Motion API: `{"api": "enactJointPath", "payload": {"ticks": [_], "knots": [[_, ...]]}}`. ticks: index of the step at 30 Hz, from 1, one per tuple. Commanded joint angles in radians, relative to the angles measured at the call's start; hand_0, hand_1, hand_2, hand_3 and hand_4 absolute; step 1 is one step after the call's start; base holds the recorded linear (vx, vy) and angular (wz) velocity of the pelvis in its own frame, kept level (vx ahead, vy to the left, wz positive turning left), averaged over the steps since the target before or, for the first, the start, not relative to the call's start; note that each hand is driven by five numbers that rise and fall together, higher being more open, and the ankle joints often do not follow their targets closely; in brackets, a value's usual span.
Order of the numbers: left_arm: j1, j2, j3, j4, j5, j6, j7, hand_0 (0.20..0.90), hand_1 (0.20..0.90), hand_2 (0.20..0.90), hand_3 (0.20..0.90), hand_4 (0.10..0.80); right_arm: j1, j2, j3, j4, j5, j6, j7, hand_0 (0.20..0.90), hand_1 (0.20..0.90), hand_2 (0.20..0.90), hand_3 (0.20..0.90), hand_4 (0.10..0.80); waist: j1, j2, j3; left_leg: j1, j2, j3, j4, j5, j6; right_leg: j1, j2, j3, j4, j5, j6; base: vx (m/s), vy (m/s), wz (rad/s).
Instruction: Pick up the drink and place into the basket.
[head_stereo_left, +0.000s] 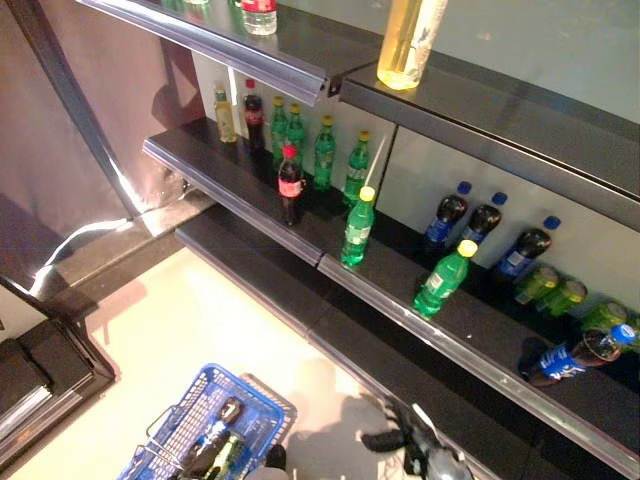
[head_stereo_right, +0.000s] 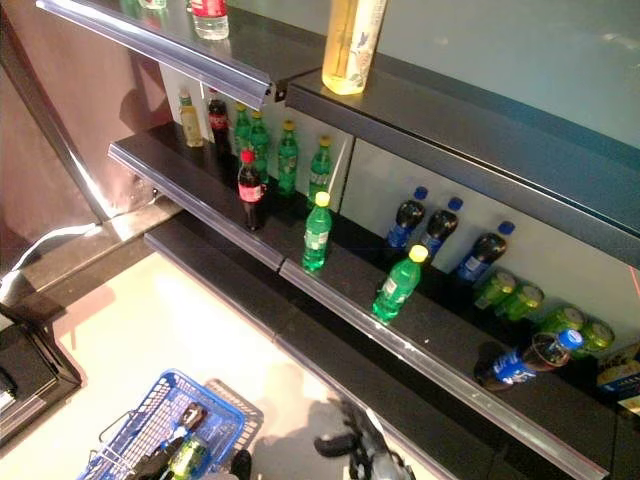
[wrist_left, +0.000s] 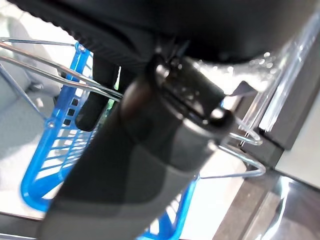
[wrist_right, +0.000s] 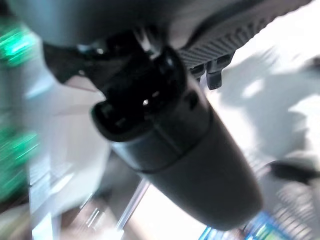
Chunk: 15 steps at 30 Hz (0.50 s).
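A blue wire basket (head_stereo_left: 247, 386) hangs low at the left over the pale floor, with a dark bottle (head_stereo_left: 213, 437) and a green one lying in it. In the left wrist view my left hand (wrist_left: 150, 150) has its fingers curled over the basket's wire handle (wrist_left: 60, 80). My right hand (head_stereo_left: 400, 440) hangs empty and relaxed below the shelf front, to the right of the basket. Two green drinks with yellow caps (head_stereo_left: 357, 228) (head_stereo_left: 443, 278) stand at the middle shelf's front edge. A cola bottle with a red cap (head_stereo_left: 290, 185) stands to their left.
More green and dark bottles (head_stereo_left: 325, 150) line the shelf's back, and one blue-capped bottle (head_stereo_left: 575, 355) stands upright at the right. A tall yellow bottle (head_stereo_left: 408, 40) stands on the top shelf. A lower shelf ledge (head_stereo_left: 330, 350) juts out beside my right hand.
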Motion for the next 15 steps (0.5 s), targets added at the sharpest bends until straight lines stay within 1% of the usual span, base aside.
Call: {"api": "enactJointPath", "payload": {"ticks": [1, 3, 4, 6, 7, 8, 9, 11, 12, 14, 15], "knots": [[-0.032, -0.012, -0.028, -0.086, 0.023, -0.066, -0.032, 0.3, 0.3, 0.3, 0.2, 0.1, -0.062, -0.119, -0.084, -0.263, 0.012, -0.065, 0.044, 0.9, 0.9, 0.9, 0.9, 0.8, 0.011, -0.015, 0.013, 0.011, 0.029, -0.015, 0.057, -0.073, 0.004, 0.001, -0.056, -0.017, 0.056, 0.047, 0.046, 0.004, -0.036, 0.12], [-0.024, -0.015, -0.028, -0.09, 0.027, -0.068, -0.035, 0.3, 0.3, 0.3, 0.2, 0.1, -0.064, -0.132, -0.097, -0.295, 0.009, -0.099, 0.05, 0.9, 0.9, 0.9, 0.9, 0.8, 0.011, -0.014, 0.011, 0.014, 0.03, -0.017, 0.054, -0.073, 0.003, 0.001, -0.056, -0.018, 0.056, 0.046, 0.046, 0.001, -0.009, 0.04], [-0.018, -0.017, -0.025, -0.095, 0.037, -0.068, -0.035, 0.3, 0.3, 0.3, 0.2, 0.1, -0.075, -0.155, -0.129, -0.375, 0.017, -0.106, 0.052, 0.9, 0.9, 0.9, 0.9, 0.8, 0.01, -0.014, 0.008, 0.017, 0.032, -0.018, 0.052, -0.073, 0.002, 0.002, -0.055, -0.019, 0.056, 0.043, 0.046, 0.0, 0.0, 0.0], [-0.008, -0.023, -0.023, -0.099, 0.045, -0.067, -0.036, 0.3, 0.3, 0.3, 0.2, 0.1, -0.102, -0.184, -0.182, -0.457, 0.044, -0.15, 0.022, 0.9, 0.9, 0.9, 0.9, 0.8, 0.011, -0.008, 0.005, 0.022, 0.033, -0.019, 0.05, -0.073, 0.002, 0.005, -0.055, -0.024, 0.061, 0.038, 0.045, 0.0, 0.0, 0.0], [-0.006, -0.027, -0.021, -0.099, 0.048, -0.066, -0.036, 0.3, 0.3, 0.3, 0.2, 0.1, -0.116, -0.191, -0.207, -0.488, 0.064, -0.144, 0.012, 0.9, 0.9, 0.9, 0.9, 0.8, 0.012, -0.004, 0.003, 0.025, 0.033, -0.019, 0.05, -0.074, 0.001, 0.005, -0.056, -0.025, 0.065, 0.034, 0.044, 0.045, 0.055, 0.01], [0.0, -0.04, -0.016, -0.095, 0.063, -0.064, -0.039, 0.3, 0.3, 0.3, 0.2, 0.1, -0.146, -0.196, -0.253, -0.532, 0.075, -0.184, -0.059, 0.9, 0.9, 0.9, 0.9, 0.8, 0.013, 0.005, -0.003, 0.032, 0.032, -0.021, 0.049, -0.078, 0.002, 0.006, -0.058, -0.027, 0.071, 0.026, 0.04, 0.054, 0.08, 0.0], [0.003, -0.047, -0.014, -0.095, 0.067, -0.063, -0.04, 0.3, 0.3, 0.3, 0.2, 0.1, -0.158, -0.192, -0.272, -0.549, 0.077, -0.203, -0.104, 0.9, 0.9, 0.9, 0.9, 0.8, 0.014, 0.012, -0.005, 0.035, 0.032, -0.022, 0.048, -0.079, 0.002, 0.007, -0.058, -0.029, 0.074, 0.023, 0.038, 0.051, 0.082, 0.01], [0.007, -0.056, -0.012, -0.097, 0.074, -0.06, -0.038, 0.3, 0.3, 0.3, 0.2, 0.1, -0.168, -0.187, -0.296, -0.567, 0.078, -0.201, -0.139, 0.9, 0.9, 0.9, 0.9, 0.8, 0.015, 0.018, -0.007, 0.037, 0.032, -0.023, 0.049, -0.081, 0.003, 0.007, -0.06, -0.029, 0.077, 0.019, 0.036, 0.036, 0.065, 0.02], [0.012, -0.065, -0.01, -0.096, 0.079, -0.057, -0.038, 0.3, 0.3, 0.3, 0.2, 0.1, -0.181, -0.18, -0.318, -0.576, 0.075, -0.221, -0.203, 0.9, 0.9, 0.9, 0.9, 0.8, 0.016, 0.025, -0.01, 0.04, 0.031, -0.025, 0.05, -0.084, 0.004, 0.006, -0.061, -0.029, 0.081, 0.014, 0.034, 0.051, 0.084, 0.03], [0.019, -0.073, -0.006, -0.09, 0.082, -0.057, -0.043, 0.3, 0.3, 0.3, 0.2, 0.1, -0.188, -0.169, -0.341, -0.585, 0.058, -0.245, -0.27, 0.9, 0.9, 0.9, 0.9, 0.8, 0.016, 0.034, -0.014, 0.043, 0.03, -0.026, 0.052, -0.086, 0.004, 0.006, -0.064, -0.031, 0.087, 0.008, 0.031, 0.054, 0.081, 0.03], [0.024, -0.08, -0.005, -0.088, 0.085, -0.058, -0.044, 0.3, 0.3, 0.3, 0.2, 0.1, -0.191, -0.161, -0.355, -0.59, 0.022, -0.252, -0.33, 0.9, 0.9, 0.9, 0.9, 0.8, 0.017, 0.039, -0.015, 0.044, 0.03, -0.026, 0.053, -0.088, 0.005, 0.005, -0.066, -0.032, 0.09, 0.005, 0.03, 0.049, 0.067, 0.03]]}}
